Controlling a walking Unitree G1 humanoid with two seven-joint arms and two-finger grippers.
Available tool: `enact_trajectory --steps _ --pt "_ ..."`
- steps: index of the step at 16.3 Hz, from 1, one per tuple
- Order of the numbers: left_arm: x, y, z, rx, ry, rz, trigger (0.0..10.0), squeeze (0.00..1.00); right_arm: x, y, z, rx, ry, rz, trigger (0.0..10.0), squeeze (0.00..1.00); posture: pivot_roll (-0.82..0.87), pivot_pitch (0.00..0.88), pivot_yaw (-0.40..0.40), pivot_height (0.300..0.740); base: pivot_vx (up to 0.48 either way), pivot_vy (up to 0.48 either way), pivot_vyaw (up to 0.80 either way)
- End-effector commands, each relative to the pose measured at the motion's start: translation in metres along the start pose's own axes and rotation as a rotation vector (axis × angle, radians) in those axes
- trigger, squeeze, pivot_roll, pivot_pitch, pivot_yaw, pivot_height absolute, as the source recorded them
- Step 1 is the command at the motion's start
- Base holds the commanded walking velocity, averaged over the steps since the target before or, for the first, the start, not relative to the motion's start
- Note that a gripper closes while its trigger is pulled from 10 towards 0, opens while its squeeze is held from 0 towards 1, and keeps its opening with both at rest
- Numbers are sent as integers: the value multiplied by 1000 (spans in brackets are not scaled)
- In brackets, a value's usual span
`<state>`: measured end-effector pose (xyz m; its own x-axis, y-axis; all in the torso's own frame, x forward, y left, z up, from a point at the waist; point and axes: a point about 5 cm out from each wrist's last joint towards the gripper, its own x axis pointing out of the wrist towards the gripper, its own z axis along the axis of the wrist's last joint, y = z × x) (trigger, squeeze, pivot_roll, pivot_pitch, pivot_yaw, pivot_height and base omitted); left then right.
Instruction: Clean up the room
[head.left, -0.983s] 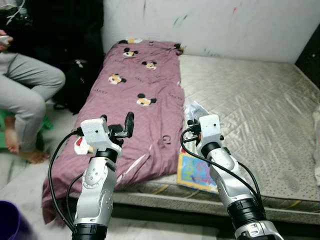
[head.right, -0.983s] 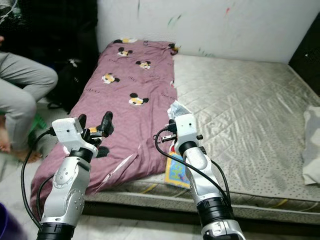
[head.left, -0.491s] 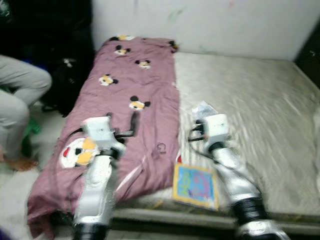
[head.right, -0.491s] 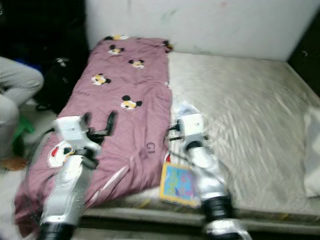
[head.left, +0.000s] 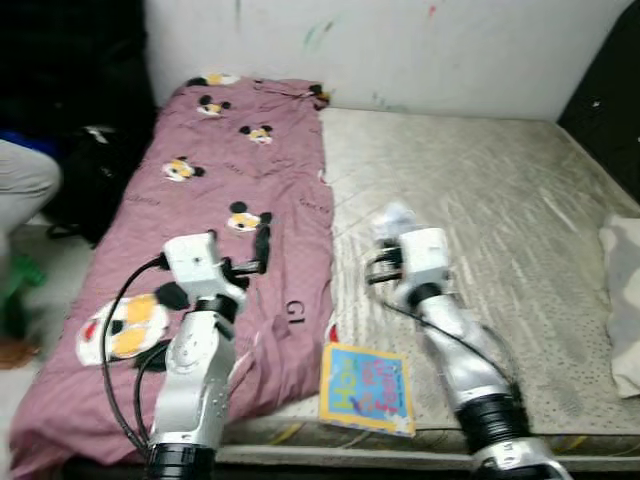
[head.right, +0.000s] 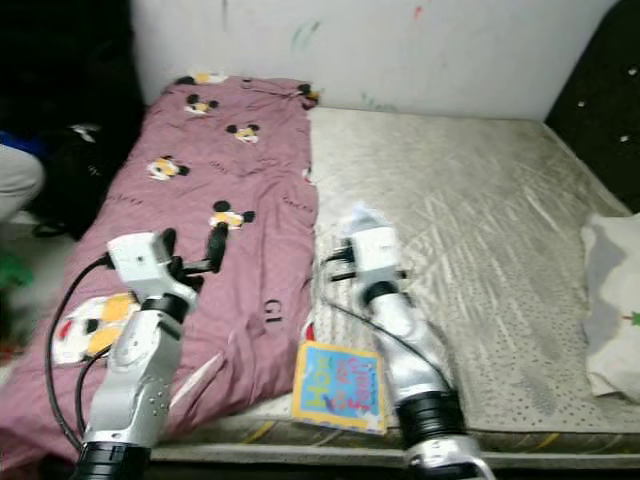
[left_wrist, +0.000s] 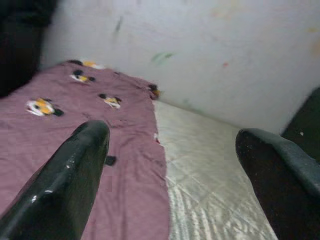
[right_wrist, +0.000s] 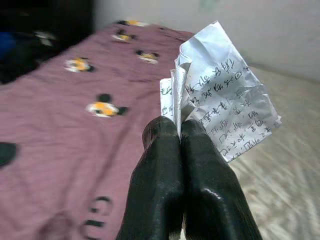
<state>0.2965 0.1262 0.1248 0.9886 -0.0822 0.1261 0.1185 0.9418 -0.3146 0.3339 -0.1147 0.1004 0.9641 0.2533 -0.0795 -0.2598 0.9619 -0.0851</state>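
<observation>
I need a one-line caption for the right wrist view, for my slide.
Right gripper shut on a crumpled handwritten paper, held above the bare mattress.

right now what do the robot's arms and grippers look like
Two silver jointed metal arms, each topped by a white boxy wrist housing, with black cables looping alongside and a black collar low down. The left gripper and right gripper each have two long, glossy black fingers with rounded tips.
</observation>
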Motion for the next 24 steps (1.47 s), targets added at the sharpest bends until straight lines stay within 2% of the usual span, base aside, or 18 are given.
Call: enact_trajectory --steps 1,8,15,19,21,24 --pt "-1 -6 -3 -28 9 -1 10000 0 1 -6 4 -8 -12 -22 10000 0 -82 4 -29 740 0 480 0" --pt "0 -7 -3 -37 12 3 10000 0 0 -6 4 -39 -15 -12 10000 0 -87 12 -33 740 0 480 0" --pt "1 -6 -2 -34 11 8 10000 0 2 -6 6 -12 -21 -2 10000 0 -90 10 -37 740 0 480 0" --pt "-6 11 0 13 16 41 10000 0 1 -8 9 -22 -34 3 10000 0 -79 0 -34 740 0 480 0" --pt "-14 28 4 65 17 70 10000 0 -1 -18 15 -21 -52 -8 10000 0 -62 0 -33 740 0 480 0" --pt "-24 43 7 128 20 79 10000 0 -8 -30 16 -41 -59 -10 10000 0 -54 0 -31 740 0 123 0"
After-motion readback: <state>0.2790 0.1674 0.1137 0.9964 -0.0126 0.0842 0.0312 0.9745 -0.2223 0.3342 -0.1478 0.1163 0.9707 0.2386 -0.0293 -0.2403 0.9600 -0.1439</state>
